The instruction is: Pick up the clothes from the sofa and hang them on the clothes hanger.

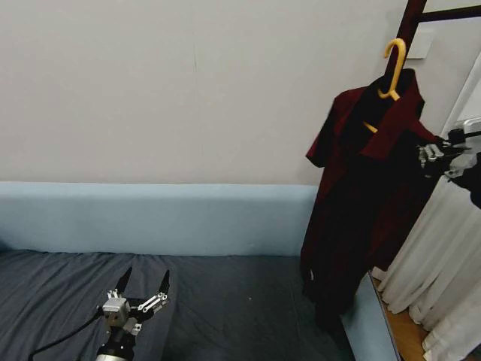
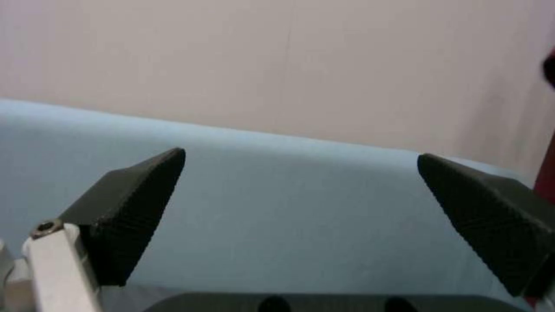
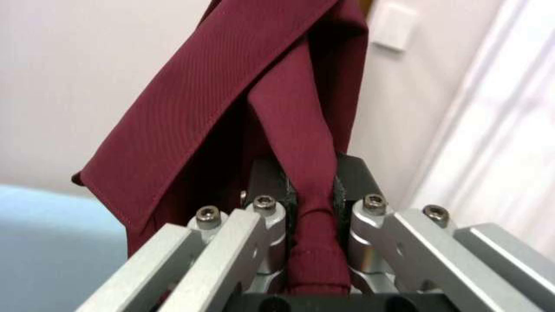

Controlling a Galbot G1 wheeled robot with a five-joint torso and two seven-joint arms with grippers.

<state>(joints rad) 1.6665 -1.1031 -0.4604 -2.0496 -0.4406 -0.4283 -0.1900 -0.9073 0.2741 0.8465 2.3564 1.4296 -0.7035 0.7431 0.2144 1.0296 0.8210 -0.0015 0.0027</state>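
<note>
Item one – my left gripper (image 1: 144, 284): low at the left of the head view, held above the dark grey seat of the sofa (image 1: 248, 308). Its fingers are spread wide with nothing between them. In the left wrist view the two ribbed black pads (image 2: 130, 208) stand well apart, with the sofa's pale blue backrest (image 2: 286, 214) showing through the gap.

Item two – my right gripper (image 3: 308, 179): raised at the right edge of the head view, level with the shirt's shoulder. It is pressed together on a folded strip of the maroon shirt (image 1: 353, 203). The right wrist view shows the cloth running down between the dark pads, with a stitched flap spreading up and to the left above them.

Item three, the shirt: off the seat, draped on a yellow hanger (image 1: 394, 64) and hanging full length past the right end of the backrest, its hem down beside the seat's edge.

Item four, the hanger's hook: it lies against the dark upright of the rack (image 1: 412, 19); I cannot tell whether it rests on any bar.

Item five, surroundings: plain wall (image 1: 188, 90) behind the sofa; white curtain (image 1: 443, 263) to the right of the shirt.
</note>
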